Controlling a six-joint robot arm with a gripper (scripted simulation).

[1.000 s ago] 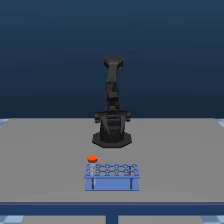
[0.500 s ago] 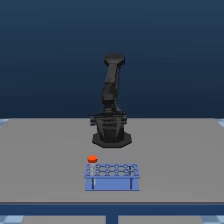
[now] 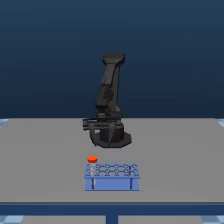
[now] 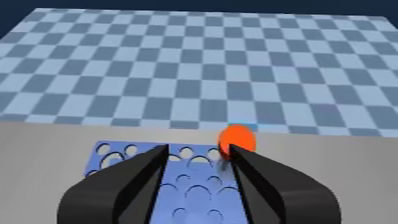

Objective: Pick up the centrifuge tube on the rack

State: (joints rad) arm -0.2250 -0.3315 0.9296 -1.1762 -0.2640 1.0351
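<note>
1. Blue rack (image 3: 112,176) sits on the grey table (image 3: 40,150), near the front edge in the exterior view, a little in front of the arm's base (image 3: 107,134).
2. We see the tube (image 3: 92,162) standing upright in a corner hole of the rack, at the exterior view's left end on the side away from the arm. Its orange cap pokes above the top plate; the whitish body below is hard to make out.
3. The black arm (image 3: 110,90) stands mostly upright behind the rack. From this view we can just pick out the gripper.
4. In the wrist view the gripper (image 4: 199,152) has its two dark fingers (image 4: 142,170) spread apart, with the rack (image 4: 191,185) and its rows of holes showing in the gap.
5. Nothing is held. The tube (image 4: 236,140) sits just past one fingertip, outside the gap, cap right beside that finger; we can't tell if it touches.
6. Beyond the table edge there's a blue checkered floor (image 4: 195,65).
</note>
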